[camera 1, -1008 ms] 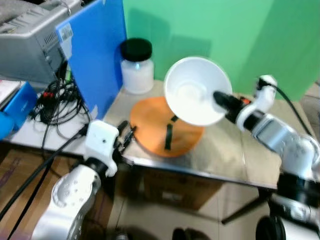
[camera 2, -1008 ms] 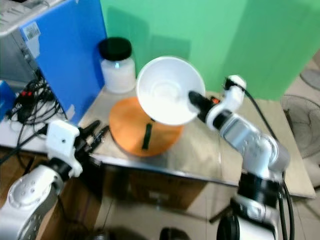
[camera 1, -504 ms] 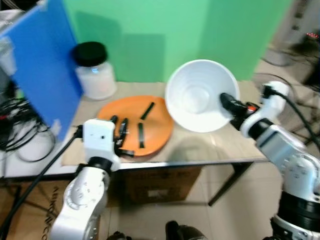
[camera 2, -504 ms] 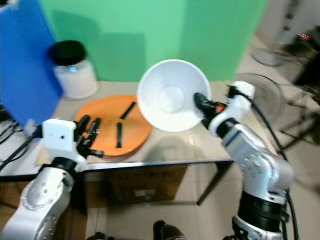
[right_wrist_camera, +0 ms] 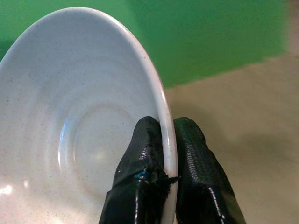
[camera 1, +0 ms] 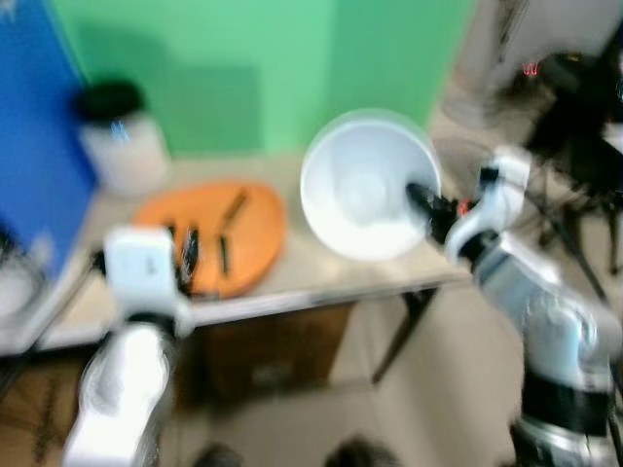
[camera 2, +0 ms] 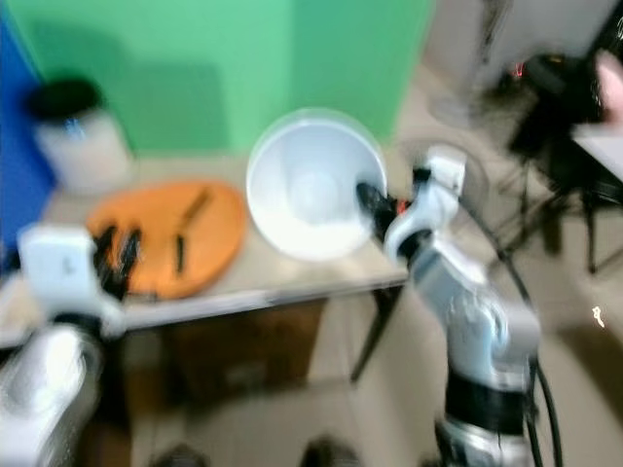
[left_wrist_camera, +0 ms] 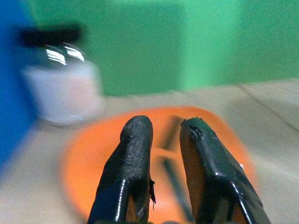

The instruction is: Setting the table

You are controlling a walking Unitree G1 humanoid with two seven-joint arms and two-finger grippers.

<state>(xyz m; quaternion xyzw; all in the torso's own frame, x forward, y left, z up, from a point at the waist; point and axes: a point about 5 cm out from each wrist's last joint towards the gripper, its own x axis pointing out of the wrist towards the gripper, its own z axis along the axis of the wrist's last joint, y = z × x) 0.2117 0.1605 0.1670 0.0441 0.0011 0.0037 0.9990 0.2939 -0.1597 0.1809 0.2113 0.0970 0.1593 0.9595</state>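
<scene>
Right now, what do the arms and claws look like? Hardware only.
Both arms are silver with rounded joint housings. The right arm has a white wrist block, a small orange-red mark near it and a thin black cable. The left claw and right claw each have two long black fingers with a rough, matte surface.

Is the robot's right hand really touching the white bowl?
Touching. In the right wrist view, the right gripper has its two black fingers pinched on either side of the white bowl's rim, one inside, one outside.

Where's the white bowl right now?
The white bowl is held tilted by its rim in the right gripper, above the table's right end, beside the orange plate.
</scene>
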